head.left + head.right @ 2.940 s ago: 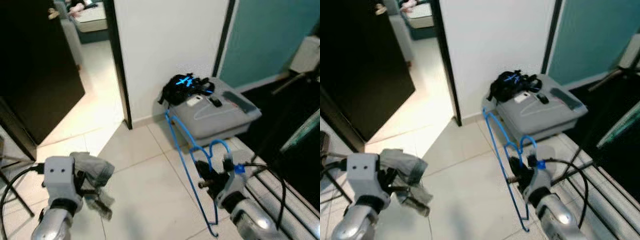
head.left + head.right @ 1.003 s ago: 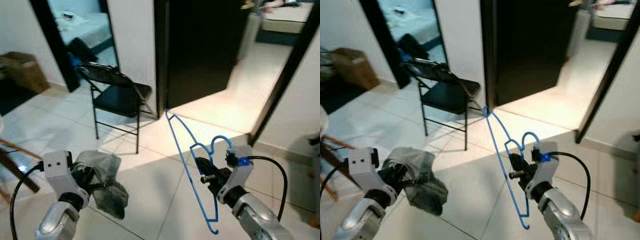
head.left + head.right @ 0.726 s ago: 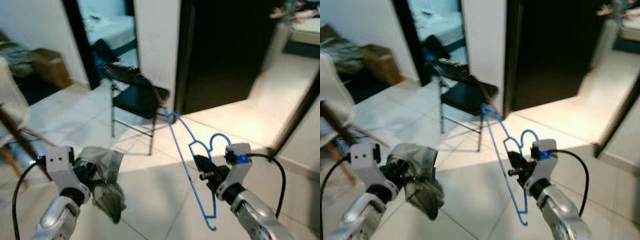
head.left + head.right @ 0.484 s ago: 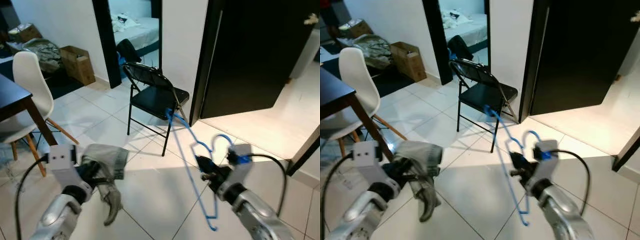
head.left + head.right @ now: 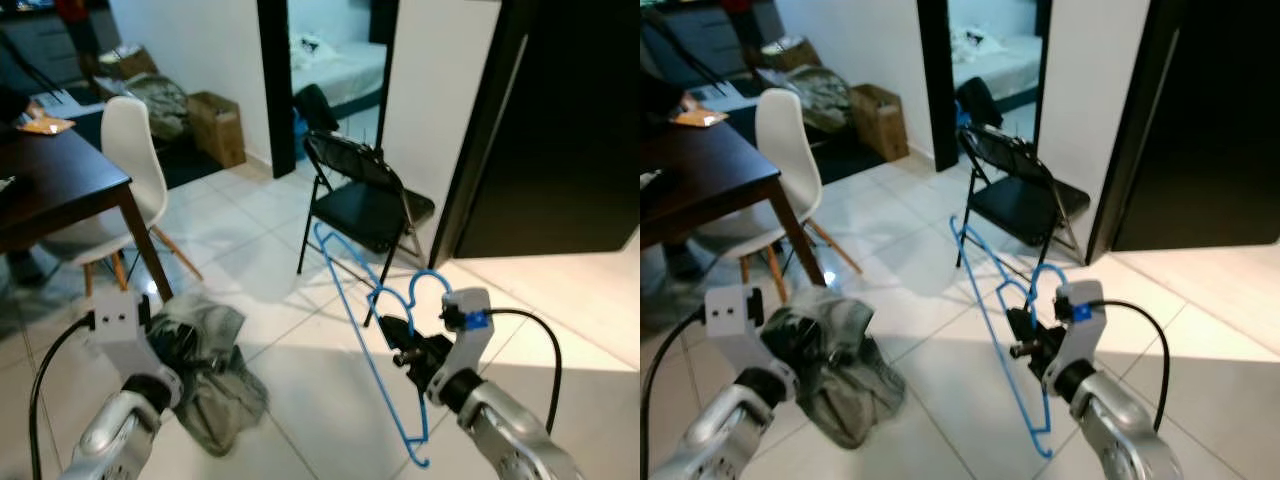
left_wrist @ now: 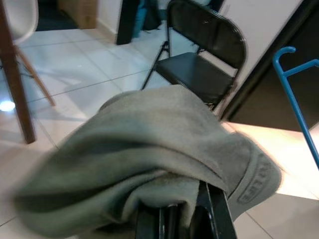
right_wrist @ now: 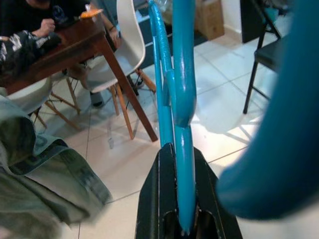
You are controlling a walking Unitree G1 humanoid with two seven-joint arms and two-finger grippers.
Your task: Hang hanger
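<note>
Hangers: one blue plastic clothes hanger (image 5: 372, 330), tilted, with its hook curving just above the right gripper and its long bar running down toward the white tiled floor (image 5: 255, 255).
Garments: one grey-green crumpled cloth garment (image 5: 205, 370), draped over the left gripper (image 6: 187, 219) and hanging down from it.
Chairs: three; a black folding metal chair (image 5: 365, 205) beside the white wall section (image 5: 440, 90), and two white moulded chairs with wooden legs (image 5: 125, 195) at the dark wooden table (image 5: 55, 195).
Boxes: two brown cardboard boxes (image 5: 218, 128) beyond the white chairs.
Right gripper (image 7: 179, 226): fingers closed tightly on a blue bar of the hanger, which runs straight out between them in the right wrist view.
Left gripper: fingers close together with folds of the garment pinched between them; the cloth covers most of them.
Hanger position: held in the air in front of the robot's right arm, between the garment and the dark doorway (image 5: 570, 120), in front of the folding chair.
Person: a person in a black shirt is at the table.
</note>
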